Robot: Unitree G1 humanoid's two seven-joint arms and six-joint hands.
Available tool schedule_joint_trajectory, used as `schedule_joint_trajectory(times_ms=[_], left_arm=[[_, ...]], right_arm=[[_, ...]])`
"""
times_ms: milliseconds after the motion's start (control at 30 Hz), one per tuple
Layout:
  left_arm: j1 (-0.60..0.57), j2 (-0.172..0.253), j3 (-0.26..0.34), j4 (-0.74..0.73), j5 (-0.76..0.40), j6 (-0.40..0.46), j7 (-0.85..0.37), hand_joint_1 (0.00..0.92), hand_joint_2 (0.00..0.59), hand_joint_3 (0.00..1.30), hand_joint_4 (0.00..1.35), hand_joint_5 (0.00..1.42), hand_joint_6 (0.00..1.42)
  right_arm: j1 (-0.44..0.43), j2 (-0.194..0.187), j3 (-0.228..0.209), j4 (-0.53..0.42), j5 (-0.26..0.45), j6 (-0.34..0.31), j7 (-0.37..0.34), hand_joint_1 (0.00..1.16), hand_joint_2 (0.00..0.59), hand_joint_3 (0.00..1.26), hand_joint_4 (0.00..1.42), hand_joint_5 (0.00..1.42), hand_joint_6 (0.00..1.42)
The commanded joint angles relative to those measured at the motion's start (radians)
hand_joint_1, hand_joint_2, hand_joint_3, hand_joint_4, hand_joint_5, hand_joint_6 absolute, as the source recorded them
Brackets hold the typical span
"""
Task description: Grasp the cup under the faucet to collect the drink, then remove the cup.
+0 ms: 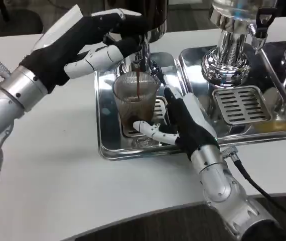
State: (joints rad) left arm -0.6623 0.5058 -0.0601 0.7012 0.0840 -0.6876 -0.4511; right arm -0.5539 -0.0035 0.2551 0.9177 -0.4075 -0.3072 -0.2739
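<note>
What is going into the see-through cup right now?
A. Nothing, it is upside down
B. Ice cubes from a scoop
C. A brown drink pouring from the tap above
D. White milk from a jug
C: a thin dark brown stream falls from the faucet into the upright ribbed cup, with brown liquid pooled at its bottom.

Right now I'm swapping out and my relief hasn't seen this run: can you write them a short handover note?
Left hand: up at the dark dispenser's tap, fingers on it.
Right hand: at the base of the ribbed clear plastic cup, fingers at its lower right side; a firm grip is not certain.
The cup stands upright on the shiny steel drip tray, under the tap; a dark stream is falling in and the cup is partly filled.
Done: cup placed, pouring under way.
Left: finish filling, stop the flow, take the cup away.
</note>
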Motion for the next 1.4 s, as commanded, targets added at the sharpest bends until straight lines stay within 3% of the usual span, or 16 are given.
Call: schedule_joint_trajectory(times_ms=[33, 467, 600, 1000, 1133, 1400], left_arm=[[0.022, 0.005, -0.008, -0.014, 0.005, 0.003, -0.022, 0.0, 0.082, 0.34, 0.33, 0.34, 0.58], [0.028, 0.002, -0.009, -0.027, 0.01, 0.009, -0.016, 0.0, 0.078, 0.34, 0.33, 0.34, 0.58], [0.036, 0.002, 0.017, -0.036, 0.003, 0.017, 0.022, 0.0, 0.075, 0.33, 0.33, 0.35, 0.58], [-0.003, 0.056, 0.081, -0.006, 0.035, 0.058, 0.126, 0.0, 0.067, 0.33, 0.33, 0.36, 0.58], [-0.02, 0.088, 0.064, -0.003, 0.089, 0.081, 0.134, 0.0, 0.058, 0.32, 0.29, 0.31, 0.53], [-0.002, 0.104, 0.049, 0.009, 0.147, 0.096, 0.152, 0.0, 0.058, 0.27, 0.22, 0.22, 0.42]], right_arm=[[-0.03, 0.019, 0.005, 0.043, 0.003, -0.015, -0.014, 0.6, 0.172, 0.0, 0.0, 0.0, 0.16], [-0.062, 0.031, -0.003, 0.108, 0.013, -0.027, -0.032, 0.6, 0.172, 0.0, 0.0, 0.0, 0.16], [-0.066, 0.034, -0.007, 0.116, 0.017, -0.033, -0.03, 0.6, 0.171, 0.0, 0.0, 0.0, 0.16], [-0.068, 0.041, -0.007, 0.122, 0.025, -0.033, -0.035, 0.58, 0.174, 0.0, 0.0, 0.02, 0.16], [-0.068, 0.042, -0.008, 0.123, 0.025, -0.033, -0.039, 0.58, 0.174, 0.0, 0.0, 0.02, 0.16], [-0.074, 0.046, -0.007, 0.13, 0.029, -0.04, -0.033, 0.58, 0.174, 0.0, 0.0, 0.02, 0.16]])
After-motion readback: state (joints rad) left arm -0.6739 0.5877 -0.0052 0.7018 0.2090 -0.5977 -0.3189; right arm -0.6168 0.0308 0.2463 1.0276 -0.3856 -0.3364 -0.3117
